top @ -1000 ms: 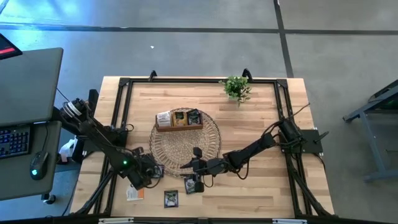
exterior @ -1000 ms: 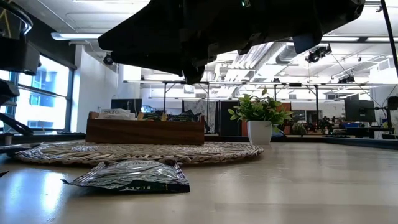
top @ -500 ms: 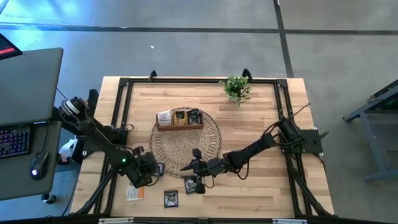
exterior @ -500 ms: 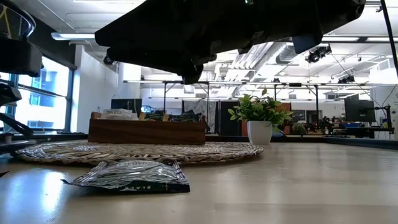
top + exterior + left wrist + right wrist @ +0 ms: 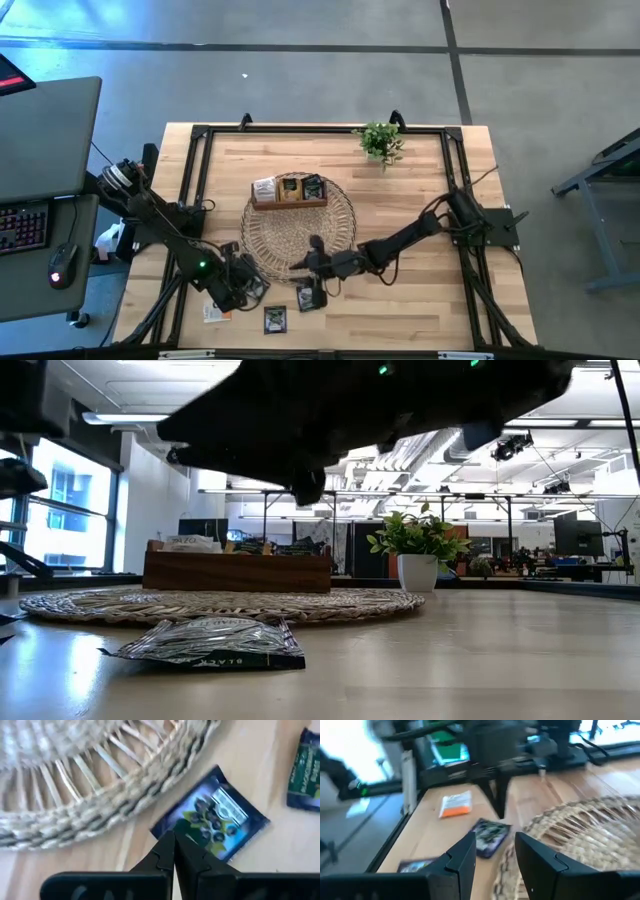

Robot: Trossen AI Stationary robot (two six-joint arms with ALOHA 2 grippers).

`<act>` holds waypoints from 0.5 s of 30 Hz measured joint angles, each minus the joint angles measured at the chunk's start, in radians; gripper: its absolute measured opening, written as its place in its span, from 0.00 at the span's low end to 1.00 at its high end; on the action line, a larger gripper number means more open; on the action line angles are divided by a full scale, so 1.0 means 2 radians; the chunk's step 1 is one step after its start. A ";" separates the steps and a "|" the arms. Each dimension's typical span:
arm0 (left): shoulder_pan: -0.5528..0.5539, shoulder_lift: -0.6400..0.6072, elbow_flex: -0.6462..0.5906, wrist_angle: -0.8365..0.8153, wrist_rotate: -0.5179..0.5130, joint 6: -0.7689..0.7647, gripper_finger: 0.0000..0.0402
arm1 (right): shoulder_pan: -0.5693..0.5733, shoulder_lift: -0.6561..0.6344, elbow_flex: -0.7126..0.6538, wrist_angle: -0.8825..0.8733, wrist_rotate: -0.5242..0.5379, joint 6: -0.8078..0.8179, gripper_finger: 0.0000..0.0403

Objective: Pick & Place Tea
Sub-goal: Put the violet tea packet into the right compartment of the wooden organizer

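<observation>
Where the woven mat (image 5: 299,232) meets bare wood at its near-left edge, a dark tea packet (image 5: 215,817) with a blue, white and green print lies flat on the table (image 5: 420,310), one corner just beside the mat's rim. The left gripper (image 5: 173,840) hangs right over that packet's near corner with its two fingers pressed together — nothing shows between them, and the packet is still lying on the wood. In the right wrist view the same packet (image 5: 490,836) sits below the pointed tips of the left arm. An orange and white packet (image 5: 456,803) lies farther out toward the table's left side, and another dark packet (image 5: 275,319) rests near the front edge. One more dark packet lies just under the right arm's wrist; in the low view that one (image 5: 212,642) shows as a crinkled silver and dark pouch in the foreground. The right gripper (image 5: 494,851) hovers over the mat's near edge, fingers parted and empty. On the far side of the mat stands the wooden tray (image 5: 288,203) with several packets standing in it — white at the left, dark toward the right. A small potted plant (image 5: 380,142) stands near the table's far edge, well apart from everything else.
</observation>
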 joint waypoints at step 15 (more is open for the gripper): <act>-0.003 0.033 0.005 0.023 0.049 -0.032 0.00 | -0.004 0.092 0.098 -0.029 -0.026 0.106 0.33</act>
